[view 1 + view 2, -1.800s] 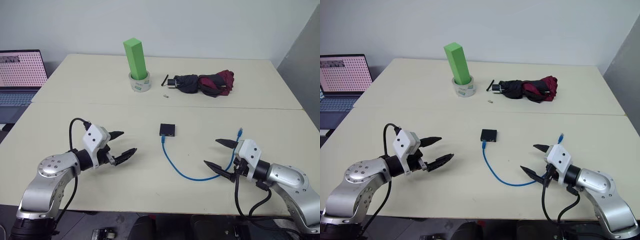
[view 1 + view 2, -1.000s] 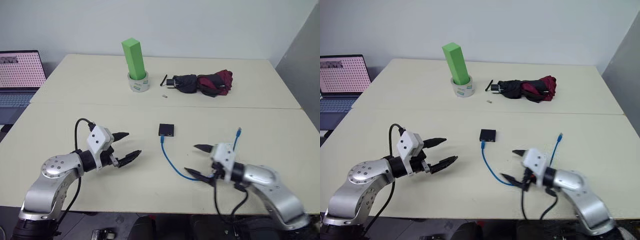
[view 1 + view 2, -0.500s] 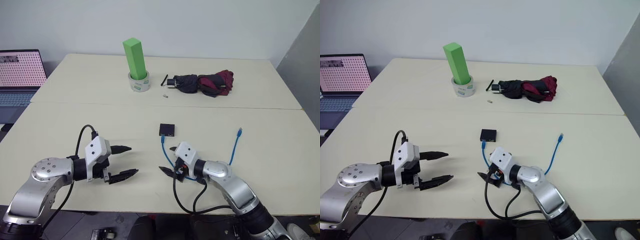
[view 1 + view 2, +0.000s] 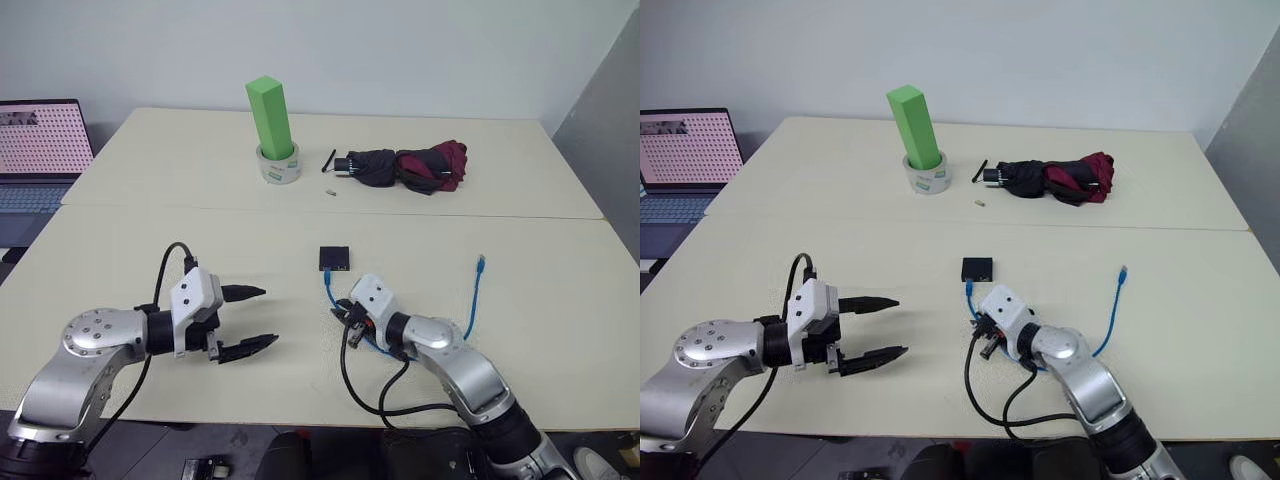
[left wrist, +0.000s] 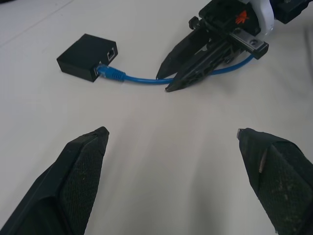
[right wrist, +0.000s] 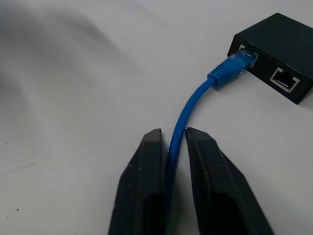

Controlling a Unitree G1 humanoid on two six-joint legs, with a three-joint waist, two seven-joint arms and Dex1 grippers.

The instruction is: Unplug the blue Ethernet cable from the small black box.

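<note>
Right tool (image 6: 171, 147) moved in and clamped on thin blue Ethernet cable (image 6: 195, 100), plug still in small black box (image 6: 279, 36), left tool (image 4: 875, 328) spread apart nearby.

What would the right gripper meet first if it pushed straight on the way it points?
Probably the small black box: the right gripper, shut on the blue Ethernet cable, points along it toward the plugged port.

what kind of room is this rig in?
Likely an office or lab test bench: plain pale tables against a bare wall, an open laptop at one side, and staged items such as an umbrella and a tape roll.
</note>
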